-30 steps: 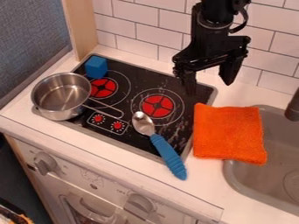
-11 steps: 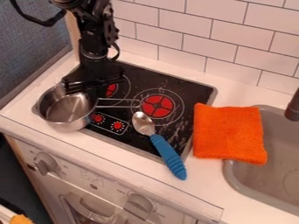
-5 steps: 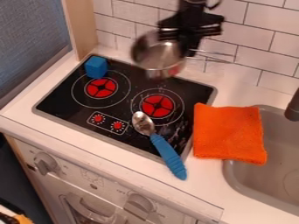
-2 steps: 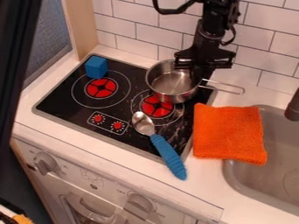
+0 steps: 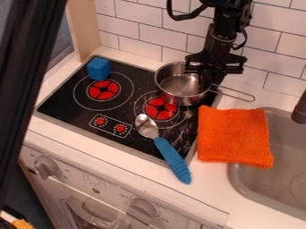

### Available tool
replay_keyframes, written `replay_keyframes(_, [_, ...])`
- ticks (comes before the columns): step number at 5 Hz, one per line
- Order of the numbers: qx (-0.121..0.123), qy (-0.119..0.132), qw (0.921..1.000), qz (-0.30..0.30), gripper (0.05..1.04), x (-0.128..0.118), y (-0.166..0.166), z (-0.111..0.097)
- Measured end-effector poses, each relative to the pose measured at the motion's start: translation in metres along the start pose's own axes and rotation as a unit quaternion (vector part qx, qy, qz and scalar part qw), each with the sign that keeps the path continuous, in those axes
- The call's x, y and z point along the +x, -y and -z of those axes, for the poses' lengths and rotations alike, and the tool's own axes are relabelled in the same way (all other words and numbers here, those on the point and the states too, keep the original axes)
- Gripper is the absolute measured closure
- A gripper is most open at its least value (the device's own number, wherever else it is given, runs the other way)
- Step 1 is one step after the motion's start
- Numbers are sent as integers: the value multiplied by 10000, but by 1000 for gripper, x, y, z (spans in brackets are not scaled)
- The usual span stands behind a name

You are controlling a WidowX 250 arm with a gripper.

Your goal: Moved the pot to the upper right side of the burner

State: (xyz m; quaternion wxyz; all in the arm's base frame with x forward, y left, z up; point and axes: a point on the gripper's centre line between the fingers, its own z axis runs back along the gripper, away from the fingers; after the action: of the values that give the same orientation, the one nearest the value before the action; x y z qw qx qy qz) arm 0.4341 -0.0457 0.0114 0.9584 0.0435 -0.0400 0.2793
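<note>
Where the saucepan [image 5: 179, 87] is: far right part of the cooktop [image 5: 65, 100], overlapping the right burner [image 5: 160, 110]
End effector [image 5: 206, 83]: at the saucepan's right side; cannot tell whether spread or pinching
Blue cube [image 5: 99, 68]: cooktop's far left corner
Spoon [image 5: 170, 154]: across the cooktop's near edge

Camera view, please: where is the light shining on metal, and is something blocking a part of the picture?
Camera view: highlights on the pot and the spoon's bowl; a dark slanted shape blocks the left side; whether the pale marks on the stovetop are glare or wear, I cannot tell.
</note>
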Motion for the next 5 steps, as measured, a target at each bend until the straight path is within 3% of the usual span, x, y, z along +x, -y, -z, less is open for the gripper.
replay_keyframes(2, [75,-45,10000,-26,236,-1,-2,-1])
replay_keyframes(3, [120,-72,9999,19,75,-3,-2,-2])
replay_keyframes(4, [65,33,10000,-43,79,-1,-4,-14])
replay_keyframes(5, [-104,230,9997,-58,83,3,-3,-41])
